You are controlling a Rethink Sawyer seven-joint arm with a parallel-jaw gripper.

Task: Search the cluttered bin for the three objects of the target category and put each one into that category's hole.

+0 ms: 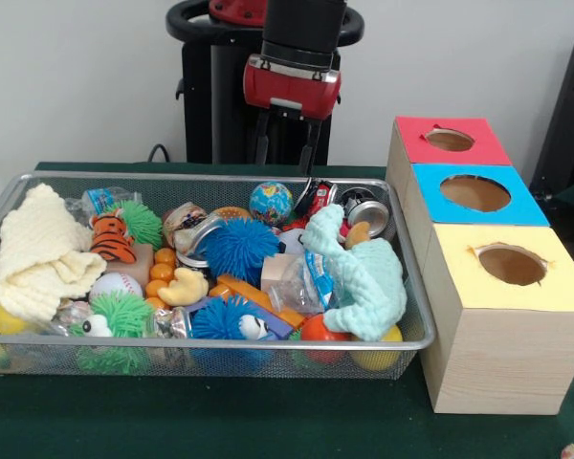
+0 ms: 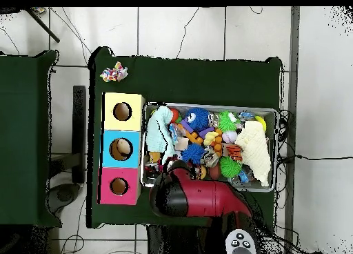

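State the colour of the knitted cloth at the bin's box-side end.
Mint green; the knitted cloth shows best in the front view.

surface (image 1: 220,421): dark green cloth cover
bin (image 1: 416,287): directly on it, under the claw (image 1: 285,148)
three boxes (image 1: 502,363): beside the bin, to one side of the claw
small printed cloth (image 2: 114,74): lies alone, well apart from the claw

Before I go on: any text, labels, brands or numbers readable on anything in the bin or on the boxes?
No text can be read in either view.
Water bottle: blue label, print too blurred to read.
Clear plastic packet beside the mint-green cloth: blue-and-white label, too small to read.
Red, blue and yellow box tops: plain, no markings.
Gripper: no lettering visible.
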